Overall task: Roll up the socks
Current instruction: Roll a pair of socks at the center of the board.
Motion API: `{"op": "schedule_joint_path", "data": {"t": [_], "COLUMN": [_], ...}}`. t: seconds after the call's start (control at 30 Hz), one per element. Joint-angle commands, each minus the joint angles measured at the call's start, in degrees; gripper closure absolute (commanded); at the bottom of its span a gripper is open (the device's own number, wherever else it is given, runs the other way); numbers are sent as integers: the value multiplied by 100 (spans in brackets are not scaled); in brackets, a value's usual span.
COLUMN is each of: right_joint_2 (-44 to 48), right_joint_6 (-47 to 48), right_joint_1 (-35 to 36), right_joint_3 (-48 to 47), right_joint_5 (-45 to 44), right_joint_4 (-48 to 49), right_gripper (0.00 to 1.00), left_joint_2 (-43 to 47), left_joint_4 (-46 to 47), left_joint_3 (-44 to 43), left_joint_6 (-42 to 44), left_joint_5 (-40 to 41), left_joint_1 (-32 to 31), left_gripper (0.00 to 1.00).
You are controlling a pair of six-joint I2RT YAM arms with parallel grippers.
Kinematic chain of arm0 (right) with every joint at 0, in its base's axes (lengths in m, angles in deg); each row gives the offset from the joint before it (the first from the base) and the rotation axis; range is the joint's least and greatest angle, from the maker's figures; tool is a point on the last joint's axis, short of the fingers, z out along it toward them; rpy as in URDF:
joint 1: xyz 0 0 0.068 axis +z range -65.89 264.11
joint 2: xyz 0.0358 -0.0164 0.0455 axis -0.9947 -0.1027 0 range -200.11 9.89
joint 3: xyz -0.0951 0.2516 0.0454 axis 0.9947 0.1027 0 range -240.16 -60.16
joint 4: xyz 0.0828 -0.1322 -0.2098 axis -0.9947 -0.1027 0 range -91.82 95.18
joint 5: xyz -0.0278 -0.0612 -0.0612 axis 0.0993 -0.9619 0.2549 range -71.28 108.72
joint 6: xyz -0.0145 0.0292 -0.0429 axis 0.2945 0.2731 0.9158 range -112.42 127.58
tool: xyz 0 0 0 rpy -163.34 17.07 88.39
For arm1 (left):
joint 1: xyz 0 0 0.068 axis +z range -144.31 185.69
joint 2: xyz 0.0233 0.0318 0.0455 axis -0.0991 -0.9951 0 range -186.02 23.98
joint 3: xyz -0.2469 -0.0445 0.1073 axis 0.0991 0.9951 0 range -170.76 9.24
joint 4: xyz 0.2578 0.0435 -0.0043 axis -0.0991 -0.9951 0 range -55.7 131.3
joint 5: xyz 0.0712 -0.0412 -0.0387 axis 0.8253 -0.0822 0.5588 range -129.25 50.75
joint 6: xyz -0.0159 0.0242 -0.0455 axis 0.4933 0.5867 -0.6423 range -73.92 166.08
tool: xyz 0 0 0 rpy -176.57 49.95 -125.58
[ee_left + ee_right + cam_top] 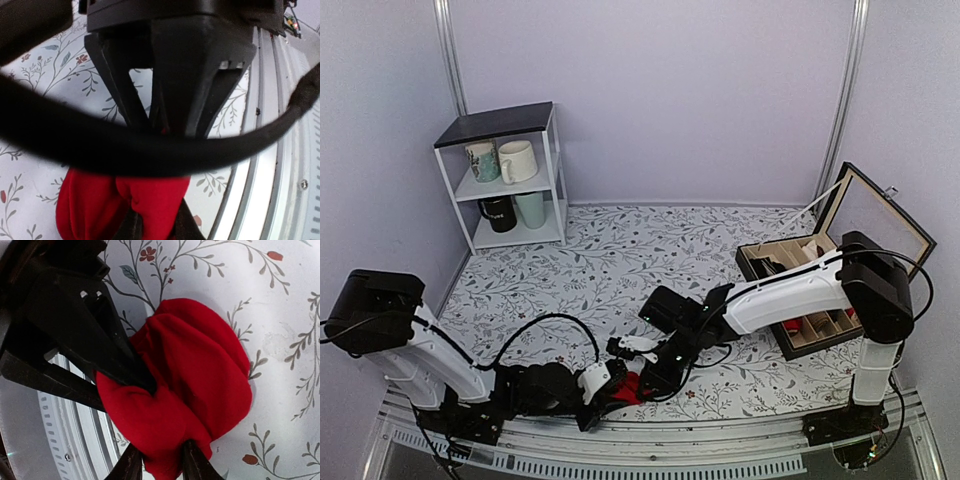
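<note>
From my seat, everything that matters sits at 6 o'clock, right at the near edge. The socks [632, 388] are a bunched red roll on the flowered cloth [620, 250], just inside the metal rail [650, 440].

The left gripper [608, 385] reaches in low from 8 o'clock. In its own wrist view its fingers [131, 229] are drawn close together, with only a fold of red knit [125, 205] between them. The right gripper [655, 378] comes in from 3 o'clock and meets the roll from the other side. Its wrist view shows its fingers [196, 466] pinched in on the bottom of the roll [200, 370], a narrow gap packed with fabric. In that same view the left gripper's [142, 382] tips are sunk into a crease at 9 o'clock on the roll. A black cable [150, 155] droops across the left wrist view, blurring the right gripper's [167, 131] tips, so I can't judge them there.

Further out at 3 o'clock stands a dark wooden box [820, 325] with compartments, its lid [880, 215] raised. Farthest, at 11 o'clock, a white shelf rack [505, 125] holds mugs [517, 160].
</note>
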Motion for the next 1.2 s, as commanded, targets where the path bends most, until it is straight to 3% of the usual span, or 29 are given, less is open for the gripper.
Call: {"op": "schedule_joint_path", "data": {"t": [0.0, 0.2, 0.33, 0.5, 1.17], "right_joint_2": [-98, 1268, 2308, 2812, 1402], "right_joint_6": [-142, -130, 239, 796, 1199], "right_joint_1": [-181, -186, -129, 42, 742], "right_joint_3": [496, 1810, 3067, 4192, 3415], "right_joint_5": [-1333, -2129, -1916, -1599, -1265], "right_joint_4": [-215, 2033, 3906, 5538, 5380], "right_gripper": [68, 54, 47, 45, 45], "left_joint_2": [-279, -610, -788, -914, -1077], "left_joint_4": [-866, -577, -500, -427, -306], "left_joint_3": [49, 156, 139, 159, 166], "left_joint_6": [-498, -753, -829, -897, -904], "left_joint_5": [-1214, -1859, -2149, -2297, -2430], "left_joint_1": [283, 628, 760, 841, 905], "left_gripper": [100, 100, 100, 100, 100]}}
